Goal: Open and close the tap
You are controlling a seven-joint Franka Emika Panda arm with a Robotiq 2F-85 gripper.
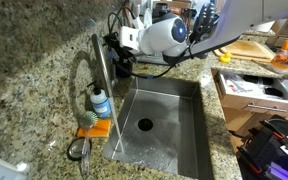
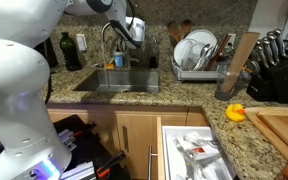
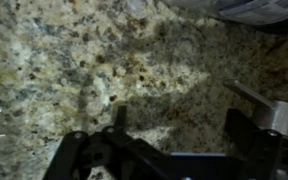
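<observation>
Tool (image 3: 184,112) above granite (image 3: 74,60); tap (image 1: 98,85) in both exterior views.

arm (image 2: 19,70): glossy white, rounded bulbous shells, dark bands where the links meet
light (image 1: 206,14): blue-violet glow on one link
cable (image 1: 164,62): thin, black, looping beside the wrist
gripper (image 3: 179,135): matte black, angular bars and linkages, dark fingers (image 3: 119,118)

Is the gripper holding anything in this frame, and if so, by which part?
Nothing appears to be held. In the wrist view the gripper is open over the bare granite counter, with a metal piece beside one finger. The tap is not gripped.
</observation>
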